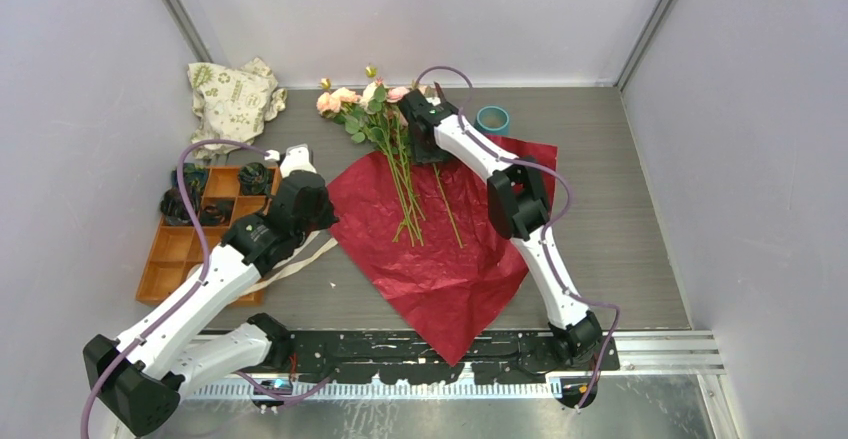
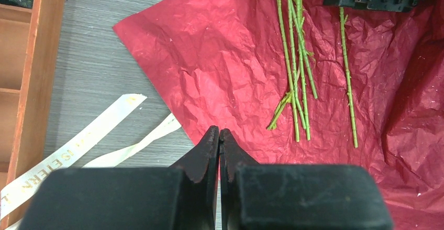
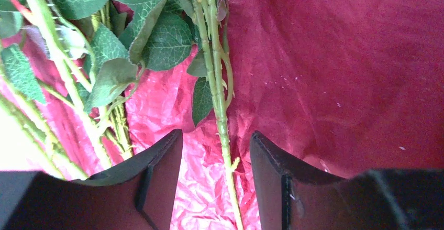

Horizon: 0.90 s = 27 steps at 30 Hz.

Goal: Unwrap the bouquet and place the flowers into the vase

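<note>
Jaws on your left gripper [image 2: 219, 133] are clenched tip to tip above the left edge of the wrapping paper [image 1: 440, 249]. Those on your right gripper [image 3: 215, 138] stand apart, released, straddling one green stem [image 3: 222, 125] without pinching it.

You see the dark red paper spread flat between the arms. The flowers [image 1: 390, 149] lie on its far half, their long axis running far to near: heads [image 1: 340, 99] hang past the paper's far edge, and the cut ends point back toward the arm bases. One stem [image 1: 447, 204] lies a little apart to the right of the bunch.

At your left, the orange tray [image 1: 165, 279] holds dark rosettes [image 1: 255, 177] in its far compartments. The cloth bag [image 1: 232, 99] sits crumpled beyond it. The cream ribbon [image 2: 89, 135] trails on the table between tray and paper. The teal vase [image 1: 492, 119] stands upright just beyond the paper's far corner, beside your right gripper.
</note>
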Each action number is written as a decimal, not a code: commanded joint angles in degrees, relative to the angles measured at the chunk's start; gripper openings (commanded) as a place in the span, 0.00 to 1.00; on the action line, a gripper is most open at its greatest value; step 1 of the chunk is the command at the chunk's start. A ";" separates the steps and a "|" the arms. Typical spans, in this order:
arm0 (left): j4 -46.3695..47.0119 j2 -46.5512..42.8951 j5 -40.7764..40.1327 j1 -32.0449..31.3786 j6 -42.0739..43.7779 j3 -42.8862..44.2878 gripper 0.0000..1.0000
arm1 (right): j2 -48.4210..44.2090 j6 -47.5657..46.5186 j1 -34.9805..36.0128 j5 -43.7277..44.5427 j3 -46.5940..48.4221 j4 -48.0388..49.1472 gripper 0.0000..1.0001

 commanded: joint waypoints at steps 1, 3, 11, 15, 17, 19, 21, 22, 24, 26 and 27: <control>1.35 -1.33 -0.64 0.19 -0.24 -0.22 0.03 | 1.44 1.47 -0.77 0.10 2.00 1.23 0.55; 1.40 -1.66 -0.76 0.19 -0.28 -0.48 0.03 | 1.70 0.88 -1.29 -0.58 1.37 2.10 0.54; 1.22 -1.86 -0.50 0.25 -0.59 -0.62 0.03 | 2.38 0.39 -1.86 -5.54 -0.62 3.12 0.14; 0.88 -2.53 -0.64 0.28 -0.68 -0.71 0.03 | -1.00 2.20 -1.45 -8.05 -8.16 6.40 0.02; 0.62 -2.97 -0.99 0.18 -0.60 -0.79 0.03 | -3.34 3.38 -1.02 -9.44 -13.34 9.25 0.01; 0.28 -3.27 -1.64 0.29 -0.46 -0.79 0.03 | -4.80 4.40 0.11 -11.09 -16.86 11.42 0.01; -0.12 -3.57 -2.10 0.29 -0.26 -0.72 0.03 | -4.99 5.21 2.08 -12.49 -18.19 12.02 0.01; -0.44 -3.82 -2.30 0.27 -0.24 -0.65 0.03 | -4.85 5.46 3.05 -12.95 -18.53 12.01 0.01; -0.83 -4.28 -2.44 0.33 -0.15 -0.62 0.04 | -4.67 6.08 5.33 -13.71 -19.21 12.04 0.01; -1.23 -4.83 -2.68 0.28 -0.15 -0.62 0.04 | -4.84 6.87 7.40 -14.74 -20.51 12.81 0.01; -1.50 -5.22 -2.83 0.35 -0.15 -0.69 0.04 | -5.13 7.32 8.35 -15.19 -21.13 13.19 0.01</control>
